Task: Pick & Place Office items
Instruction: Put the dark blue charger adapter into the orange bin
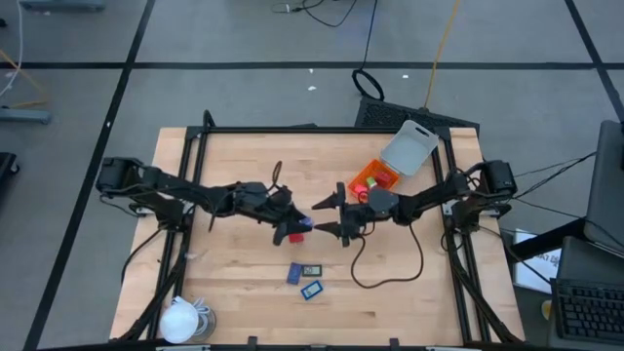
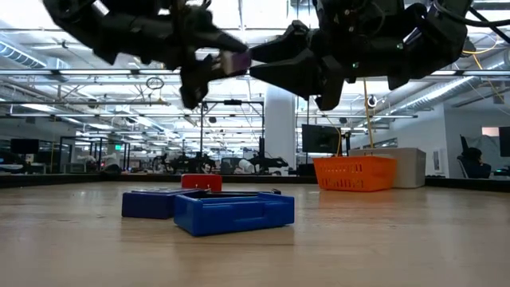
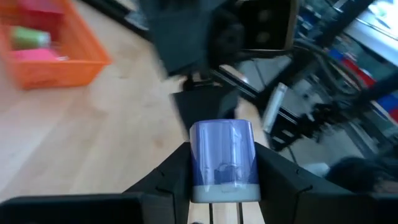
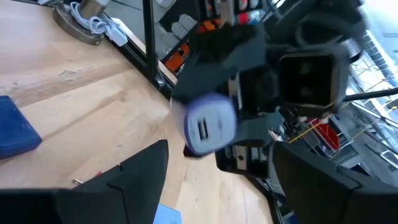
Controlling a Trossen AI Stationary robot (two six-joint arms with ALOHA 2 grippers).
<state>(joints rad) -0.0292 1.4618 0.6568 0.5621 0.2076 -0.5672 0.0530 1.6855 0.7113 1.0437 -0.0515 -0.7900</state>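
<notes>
Nearest the low camera lie two blue flat rectangles (image 2: 233,213), boxy and ribbed along the top edge, side by side on the wooden table (image 1: 234,292), with a red block (image 2: 201,182) just behind them. Above, at mid-table, the left gripper (image 3: 222,186) is clamped on a pale purple cube (image 3: 223,160); the cube is glossy, with rounded corners, a whitish base and a small slot on one face. Facing it from the right, the right gripper (image 1: 330,214) stands with its fingers wide apart, holding nothing. An orange tray (image 1: 375,177) with colourful pieces inside sits at the far right.
</notes>
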